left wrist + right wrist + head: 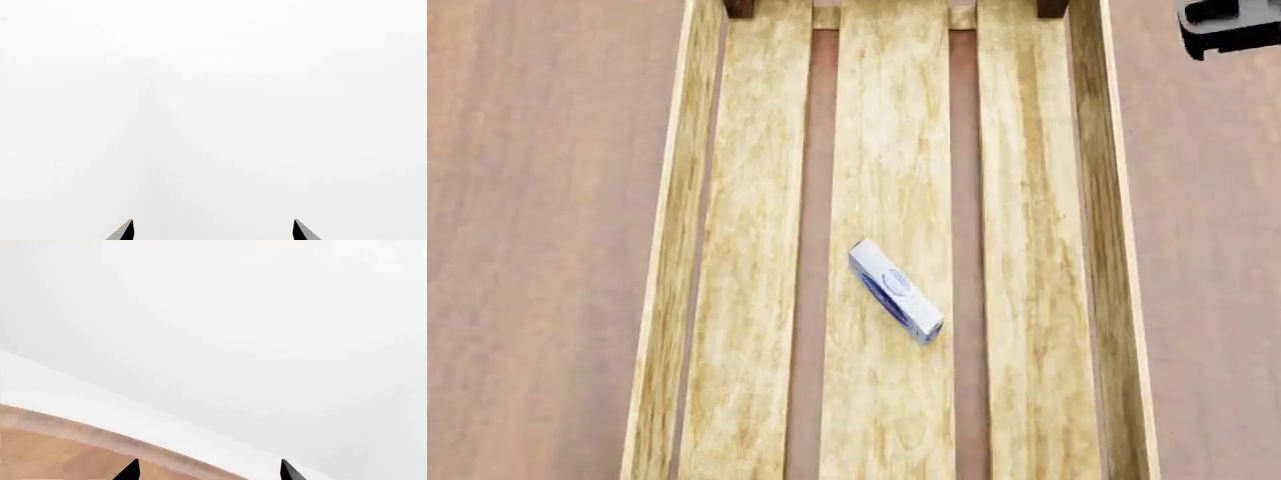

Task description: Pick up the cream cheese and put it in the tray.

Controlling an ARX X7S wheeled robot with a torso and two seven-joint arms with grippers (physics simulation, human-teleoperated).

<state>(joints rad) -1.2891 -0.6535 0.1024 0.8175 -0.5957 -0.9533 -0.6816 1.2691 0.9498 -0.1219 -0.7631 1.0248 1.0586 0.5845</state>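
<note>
- The small flat white-and-pale-blue cream cheese box (896,290) is lying on the middle floor plank of the light-wood slatted tray (1098,250), at the head view's centre, so I am judging the placing done.
- My left claw (213,231) and right claw (209,471) are both showing spread tips, gripping nothing.
- I am seeing only retreat left.
- A dark arm part (1230,25) is showing at upper right.

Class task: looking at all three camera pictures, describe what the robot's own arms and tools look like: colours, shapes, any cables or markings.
Little shows. Each wrist view catches two black, pointed, wedge-shaped fingertips: left tool, right tool. The head view shows one dark grey, blocky arm part at the top edge. No cables or markings are visible.
</note>
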